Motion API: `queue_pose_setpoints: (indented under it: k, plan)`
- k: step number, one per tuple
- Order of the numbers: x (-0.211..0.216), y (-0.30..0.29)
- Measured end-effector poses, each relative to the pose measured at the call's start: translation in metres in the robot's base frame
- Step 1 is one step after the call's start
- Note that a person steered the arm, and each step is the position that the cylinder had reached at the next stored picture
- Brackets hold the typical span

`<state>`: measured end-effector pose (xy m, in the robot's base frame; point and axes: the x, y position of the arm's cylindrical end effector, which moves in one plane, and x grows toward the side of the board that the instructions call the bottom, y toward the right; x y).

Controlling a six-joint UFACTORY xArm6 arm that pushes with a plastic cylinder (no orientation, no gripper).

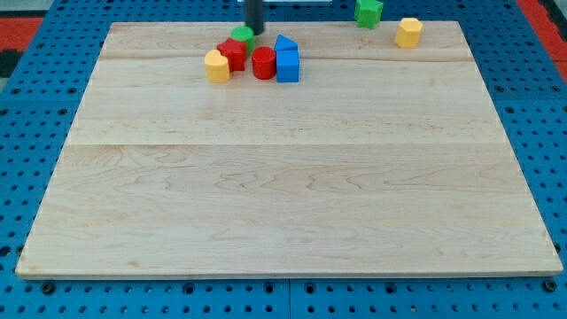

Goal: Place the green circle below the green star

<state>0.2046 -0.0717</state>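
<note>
The green circle (241, 35) lies near the view's top, left of centre, partly hiding my rod's lower end. My tip (254, 30) stands right at the circle's right edge, touching or nearly so. The green star (368, 11) sits at the view's top edge, well to the right of the circle, just off the wooden board's far edge. The circle is at the back of a cluster of blocks.
In front of the circle sit a red block (234, 54), a yellow block (216, 66), a red cylinder (263, 64), a blue cube (288, 66) and a blue triangle (283, 42). A yellow block (408, 33) lies right of the star. The wooden board (283, 195) rests on blue pegboard.
</note>
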Motion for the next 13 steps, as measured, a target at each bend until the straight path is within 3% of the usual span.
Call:
queue_pose_setpoints:
  k: [1,3,5,6,7,8,10,12,13]
  plan:
    - [0.007,-0.06]
    - [0.05,-0.087]
    - [-0.012,0.025]
    - [-0.003,0.024]
    - [0.021,-0.045]
    - [0.066,-0.046]
    - [0.041,-0.024]
    - [0.02,0.076]
    - [0.032,0.097]
